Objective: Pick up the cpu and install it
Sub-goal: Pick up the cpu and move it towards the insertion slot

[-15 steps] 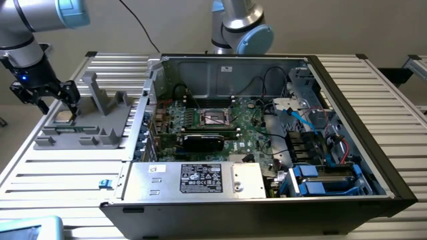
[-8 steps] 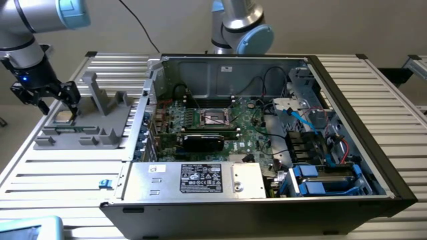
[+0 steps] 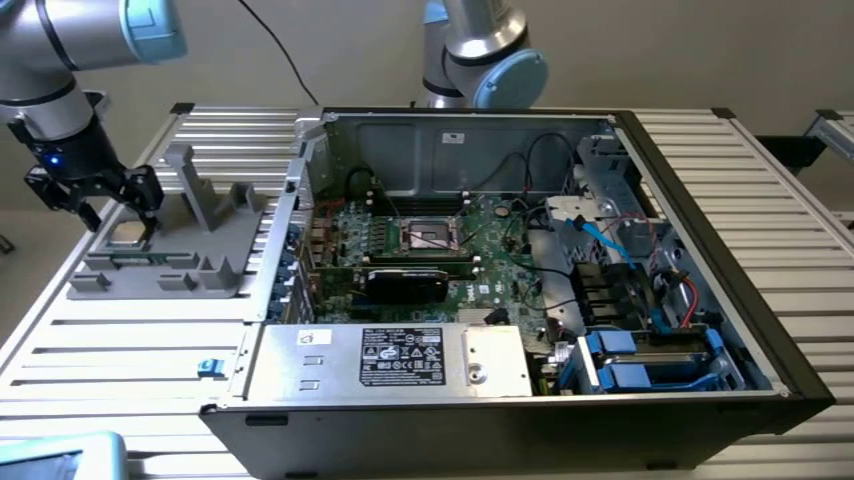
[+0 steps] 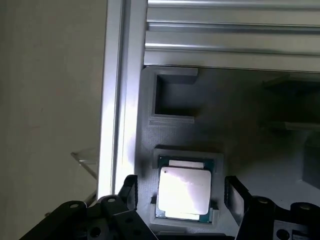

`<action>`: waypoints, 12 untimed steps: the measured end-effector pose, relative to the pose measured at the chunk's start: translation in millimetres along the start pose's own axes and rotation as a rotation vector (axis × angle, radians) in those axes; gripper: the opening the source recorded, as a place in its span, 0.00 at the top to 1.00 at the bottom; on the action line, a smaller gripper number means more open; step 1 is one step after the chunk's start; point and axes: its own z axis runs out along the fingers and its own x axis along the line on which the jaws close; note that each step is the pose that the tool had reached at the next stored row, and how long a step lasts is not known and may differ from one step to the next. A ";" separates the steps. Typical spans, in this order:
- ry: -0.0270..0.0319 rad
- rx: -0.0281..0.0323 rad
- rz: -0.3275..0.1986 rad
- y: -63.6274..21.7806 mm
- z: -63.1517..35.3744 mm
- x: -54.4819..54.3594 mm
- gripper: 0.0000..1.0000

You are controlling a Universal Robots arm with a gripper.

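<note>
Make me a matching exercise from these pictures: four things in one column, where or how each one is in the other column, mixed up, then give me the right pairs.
Things:
1. cpu
2. tool
3. socket
4. grey fixture

Places or states:
A. on the green board inside the computer case
B. open, one jaw on either side of the cpu
C. on the slatted table, at the exterior view's left of the computer case
D. lying in a recess of the grey fixture

Pairs: 1-D, 2-B, 3-A, 4-C.
</note>
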 end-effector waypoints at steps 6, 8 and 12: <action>0.0023 -0.0002 0.000 -0.3 6.0 -0.4 0.20; 0.0068 -0.0004 0.000 -0.6 6.6 -0.7 0.20; 0.0098 -0.0011 0.001 -2.0 6.6 -0.9 0.20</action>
